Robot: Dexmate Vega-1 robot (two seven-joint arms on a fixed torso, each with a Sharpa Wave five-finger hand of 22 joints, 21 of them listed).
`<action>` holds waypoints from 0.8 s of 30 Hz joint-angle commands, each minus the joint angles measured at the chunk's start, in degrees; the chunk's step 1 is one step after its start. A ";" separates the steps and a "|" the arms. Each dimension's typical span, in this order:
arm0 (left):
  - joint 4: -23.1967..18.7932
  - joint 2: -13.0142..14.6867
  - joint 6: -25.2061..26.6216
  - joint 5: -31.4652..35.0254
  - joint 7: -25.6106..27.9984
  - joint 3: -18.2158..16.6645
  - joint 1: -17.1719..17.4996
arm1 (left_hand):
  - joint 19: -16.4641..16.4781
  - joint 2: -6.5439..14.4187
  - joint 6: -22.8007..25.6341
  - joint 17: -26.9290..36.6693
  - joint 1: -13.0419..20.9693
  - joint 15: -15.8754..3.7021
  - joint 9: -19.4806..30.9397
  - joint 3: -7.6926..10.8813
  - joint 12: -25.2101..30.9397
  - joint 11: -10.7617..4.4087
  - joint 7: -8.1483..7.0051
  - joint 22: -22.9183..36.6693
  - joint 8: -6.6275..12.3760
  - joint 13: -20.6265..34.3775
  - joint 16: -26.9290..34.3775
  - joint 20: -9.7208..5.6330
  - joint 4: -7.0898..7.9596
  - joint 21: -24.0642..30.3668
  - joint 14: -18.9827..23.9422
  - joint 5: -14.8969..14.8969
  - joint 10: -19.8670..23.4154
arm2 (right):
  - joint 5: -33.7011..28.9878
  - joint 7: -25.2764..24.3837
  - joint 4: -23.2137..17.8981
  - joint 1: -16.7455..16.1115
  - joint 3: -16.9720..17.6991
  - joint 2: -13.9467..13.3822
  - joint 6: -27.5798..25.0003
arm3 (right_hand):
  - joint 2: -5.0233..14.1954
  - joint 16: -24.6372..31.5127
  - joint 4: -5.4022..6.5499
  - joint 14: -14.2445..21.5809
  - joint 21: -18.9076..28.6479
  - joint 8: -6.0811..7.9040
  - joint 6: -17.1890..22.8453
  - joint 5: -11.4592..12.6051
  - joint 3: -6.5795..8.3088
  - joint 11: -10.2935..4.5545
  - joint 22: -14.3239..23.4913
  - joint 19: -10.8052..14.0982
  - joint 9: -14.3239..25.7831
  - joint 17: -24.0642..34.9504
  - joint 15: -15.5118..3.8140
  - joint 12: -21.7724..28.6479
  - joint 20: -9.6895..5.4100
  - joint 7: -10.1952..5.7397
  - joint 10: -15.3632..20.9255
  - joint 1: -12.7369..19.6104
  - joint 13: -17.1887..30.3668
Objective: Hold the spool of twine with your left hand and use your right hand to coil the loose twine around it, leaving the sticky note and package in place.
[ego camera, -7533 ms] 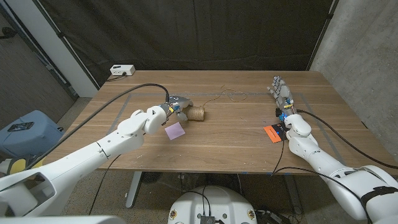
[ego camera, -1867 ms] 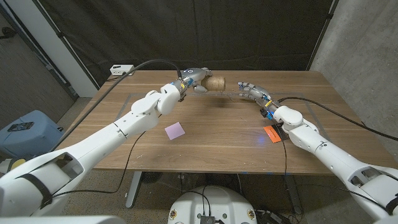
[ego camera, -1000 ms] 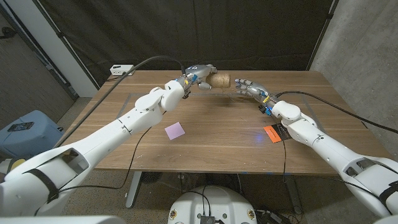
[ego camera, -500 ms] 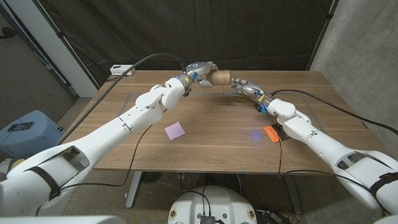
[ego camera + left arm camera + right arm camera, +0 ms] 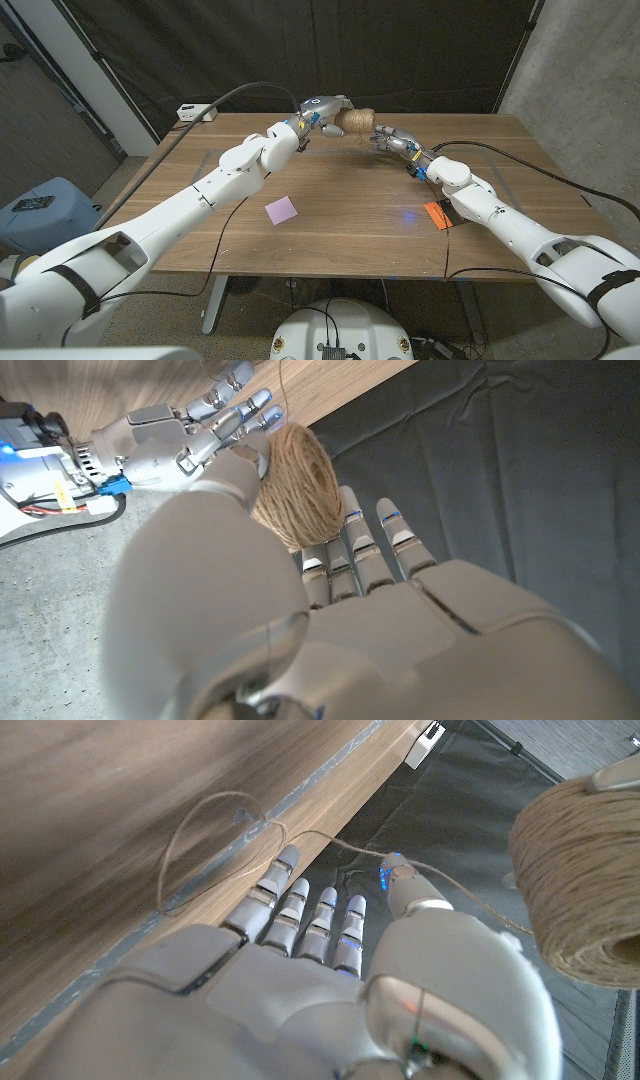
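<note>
My left hand [image 5: 322, 110] holds the tan spool of twine [image 5: 355, 121] raised over the table's far middle. In the left wrist view the spool [image 5: 300, 480] sits between the thumb and fingers of that hand [image 5: 330, 620]. My right hand [image 5: 386, 138] hovers just right of the spool, fingers spread. In the right wrist view a loose strand of twine [image 5: 330, 842] runs from the spool [image 5: 580, 890] across the thumb tip of my right hand [image 5: 320, 970] and loops down to the table. I cannot tell whether the strand is pinched.
A purple sticky note [image 5: 282, 209] lies on the wooden table [image 5: 340, 250] at mid-left. An orange package [image 5: 438, 213] lies under my right forearm. A white box [image 5: 195, 112] sits at the table's far left corner. A dark curtain hangs behind.
My left hand has lifted the spool off the table and carried it back and right. My right hand has swung in from the right until it is beside the spool.
</note>
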 commanded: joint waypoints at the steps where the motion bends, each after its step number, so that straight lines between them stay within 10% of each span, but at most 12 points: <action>1: -0.02 -0.57 -0.05 -0.60 0.21 0.11 -0.10 | 0.26 0.40 7.46 0.04 0.09 0.35 0.49 1.56 0.20 -4.07 -2.09 0.05 5.59 1.56 -0.17 -0.23 0.98 0.41 0.42 -0.63 5.83 | -2.11 -2.41 0.21 0.48 -0.93 0.46 -0.88 | -1.32 0.50 -0.17 1.33 0.59 0.54 0.98 -0.20 -0.74 -0.31 0.22 1.35 0.23 0.22 -6.77 0.45 -5.93 0.21 1.16 0.92 0.28; 24: -0.36 -1.26 0.36 -1.39 0.30 0.20 -0.32 | 0.48 -1.93 8.94 -0.81 -0.07 0.32 0.21 3.08 0.28 -4.09 -1.38 -0.11 6.40 2.47 -0.59 -0.44 1.01 0.38 1.99 -4.24 8.35 | -6.34 -10.19 -1.89 0.27 -1.99 1.55 -3.90 | -5.22 3.29 0.81 9.28 1.78 2.69 9.64 0.90 -6.01 -0.57 0.48 7.85 0.65 1.06 -9.59 3.51 -6.64 0.74 9.48 6.81 1.67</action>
